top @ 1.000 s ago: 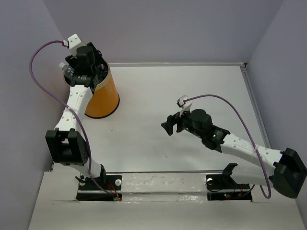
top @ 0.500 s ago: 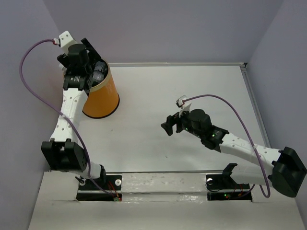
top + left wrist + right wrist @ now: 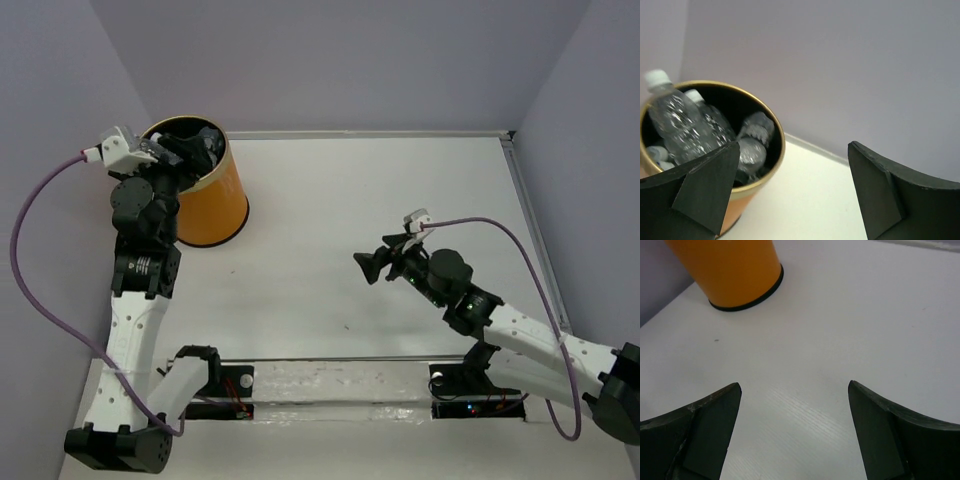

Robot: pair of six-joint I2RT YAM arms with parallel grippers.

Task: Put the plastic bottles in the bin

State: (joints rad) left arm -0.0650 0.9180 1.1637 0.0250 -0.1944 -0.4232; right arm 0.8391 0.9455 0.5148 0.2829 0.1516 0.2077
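We see the left gripper [image 3: 792,170] w/ jaws spread wide, nothing in them. It's now backed off to the near-left side of the bin [image 3: 215,205]; 1 s ago it sat right over the opening. The plastic bottles [image 3: 685,125] lie piled inside the bin. The right gripper [image 3: 368,265] is open too, empty, over the table [image 3: 400,170] mid-right, its arm drawn back a bit toward its base.
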